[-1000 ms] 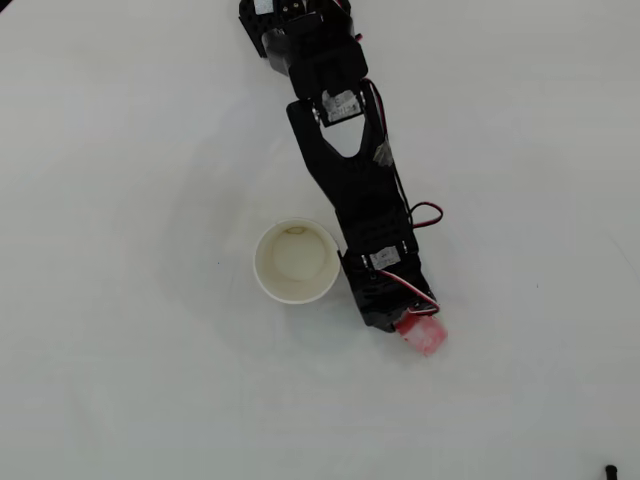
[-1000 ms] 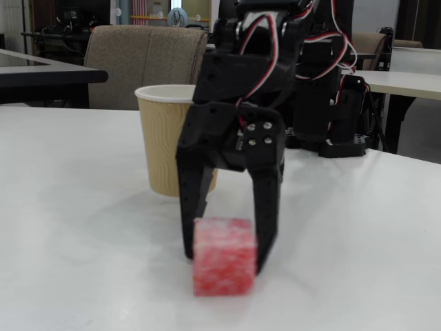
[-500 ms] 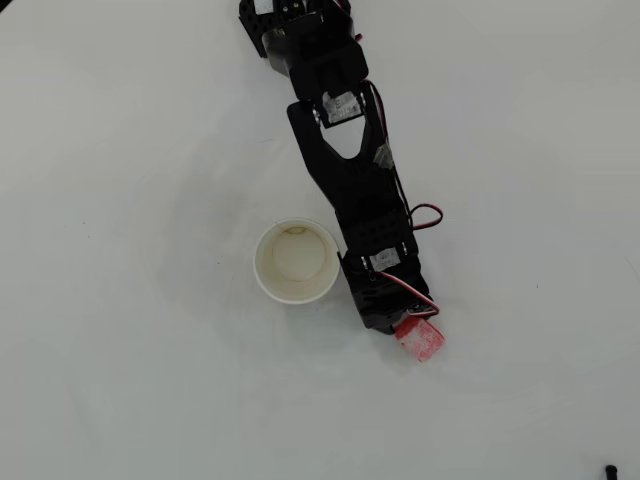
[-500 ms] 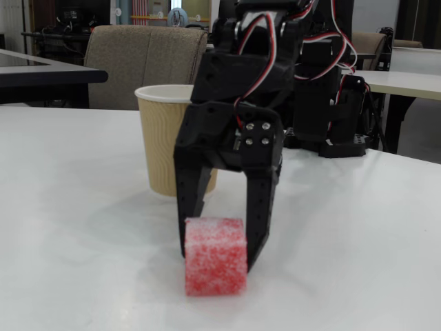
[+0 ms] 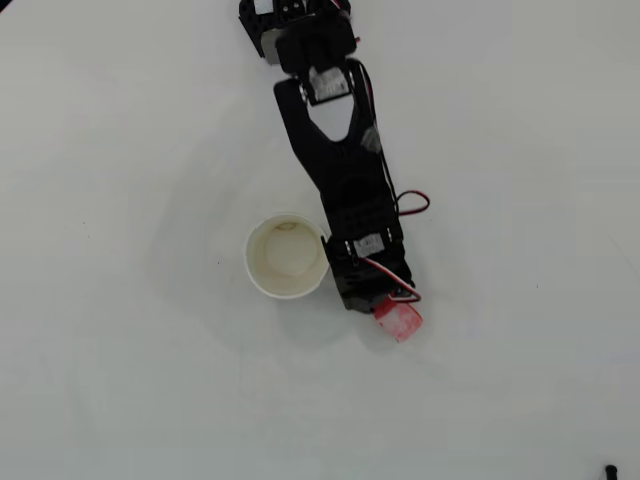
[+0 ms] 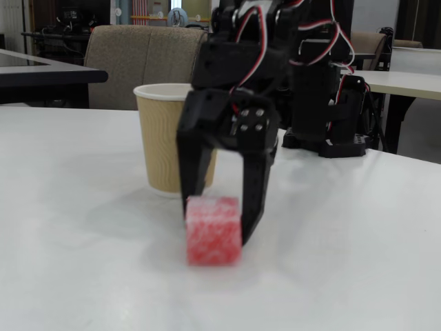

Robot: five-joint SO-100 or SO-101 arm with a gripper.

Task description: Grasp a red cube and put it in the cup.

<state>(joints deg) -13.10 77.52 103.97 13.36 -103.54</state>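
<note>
The red cube [image 5: 398, 320] with whitish patches is held just over the white table, to the right of and nearer than the cup in the fixed view [image 6: 213, 231]. The cup [image 5: 287, 256] stands upright and empty; in the fixed view [image 6: 165, 138] its ribbed outside looks tan under a white rim. My black gripper [image 6: 220, 210] points down with its jaws closed on the cube. One finger [image 6: 251, 200] reaches down along the cube's right side; the other finger's tip is hidden behind the cube. In the overhead view the gripper [image 5: 385, 305] covers part of the cube, beside the cup's right rim.
The arm's base [image 5: 295, 25] stands at the table's far edge. A padded chair [image 6: 138, 62] and other tables stand beyond the table. A small dark object [image 5: 610, 470] lies at the overhead view's bottom right corner.
</note>
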